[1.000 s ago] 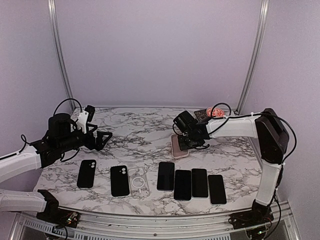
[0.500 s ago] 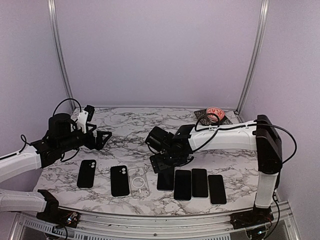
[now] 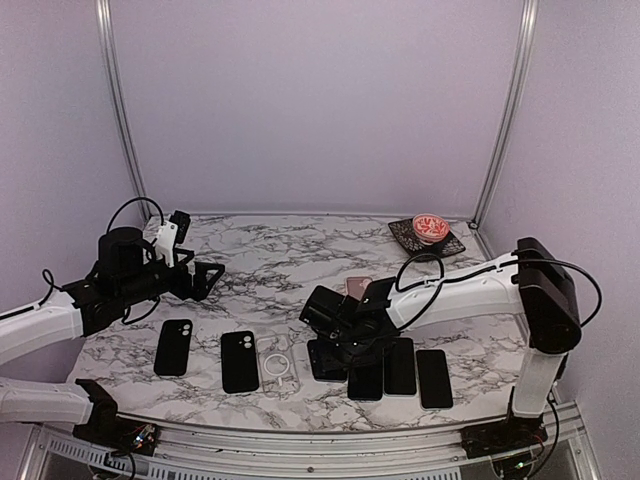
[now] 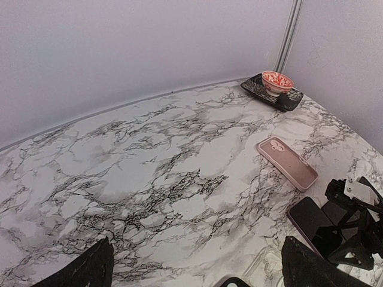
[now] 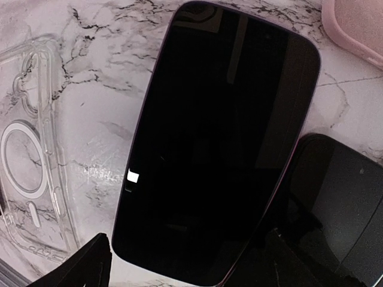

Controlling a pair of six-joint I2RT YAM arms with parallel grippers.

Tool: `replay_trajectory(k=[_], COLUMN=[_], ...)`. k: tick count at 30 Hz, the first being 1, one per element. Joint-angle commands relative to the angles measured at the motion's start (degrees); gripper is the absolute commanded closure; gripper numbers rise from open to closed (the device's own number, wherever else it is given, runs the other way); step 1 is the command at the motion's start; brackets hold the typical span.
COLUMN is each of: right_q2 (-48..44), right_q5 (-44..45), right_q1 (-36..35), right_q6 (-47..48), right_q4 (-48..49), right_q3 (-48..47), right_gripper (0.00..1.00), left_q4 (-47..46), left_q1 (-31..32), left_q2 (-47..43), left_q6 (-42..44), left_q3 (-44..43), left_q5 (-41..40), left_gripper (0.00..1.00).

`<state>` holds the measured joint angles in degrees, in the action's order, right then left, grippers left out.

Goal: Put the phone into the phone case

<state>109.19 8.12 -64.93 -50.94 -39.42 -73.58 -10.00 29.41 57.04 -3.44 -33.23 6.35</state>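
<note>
Phone (image 5: pixel 215 143) screen-up on white marbled table (image 3: pixel 290 265), lilac walls (image 3: pixel 320 100) behind

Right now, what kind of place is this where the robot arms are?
Probably a robot test booth, not a home: plain lilac walls with metal corner posts, a marble-pattern table, and phones laid in a neat row for practice.
</note>
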Motion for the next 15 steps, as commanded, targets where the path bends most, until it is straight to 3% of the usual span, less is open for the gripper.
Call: replay_trajectory(k=[1,6,10,15], right_q2=[-2.71,-1.79,-2.57,-4.18], right_q5=[-4.52,-5.23,-6.97,-5.35], right_q1=[-1.09,-2.91,-2.94,-2.19], right_q6=[-4.85,-3.84,-5.35,-6.38], right_q4=[4.02,3.98,5.82,3.42], right_q3=[3.88,1.96,5.68,8.46], right_gripper=[0.14,0.16,0.16,0.06], left_q4=[-0.46,-0.46,-0.46,-0.37], left_q1=[0.3,0.3,0.39,0.39], left_q2=[0.44,0.7,0.91,0.93], left_q6=[0.2,0.37,0.4,0.54], left_q3=[-0.08,0.01,-0.04,-0.06], left_q5=[-0.46,-0.64,-0.63,-0.79], left_gripper=[0.01,0.01,0.01,0.01])
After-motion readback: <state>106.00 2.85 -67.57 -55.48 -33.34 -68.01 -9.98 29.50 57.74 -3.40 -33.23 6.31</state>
